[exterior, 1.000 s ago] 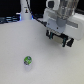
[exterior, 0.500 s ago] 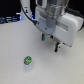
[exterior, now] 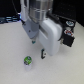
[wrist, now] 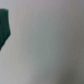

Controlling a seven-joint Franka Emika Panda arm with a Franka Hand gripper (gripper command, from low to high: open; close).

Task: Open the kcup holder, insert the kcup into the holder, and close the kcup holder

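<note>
Swinging toward the exterior view's left, the gripper [exterior: 42, 51] now hangs just beside the kcup [exterior: 28, 61]; jaw state unclear, pickup pending.

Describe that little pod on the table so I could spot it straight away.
Start at the big white arm in the exterior view. Below it, toward that view's left, the kcup stands alone on the pale table. It is small and round, the only thing with a green top.

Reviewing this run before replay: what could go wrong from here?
1. The arm blocks most of the kcup holder in the exterior view, so handle alignment can't be checked.
2. The wrist view is blurred, no help for aiming.
3. The kcup sits loose on the table; a low sweep could knock it away.
</note>
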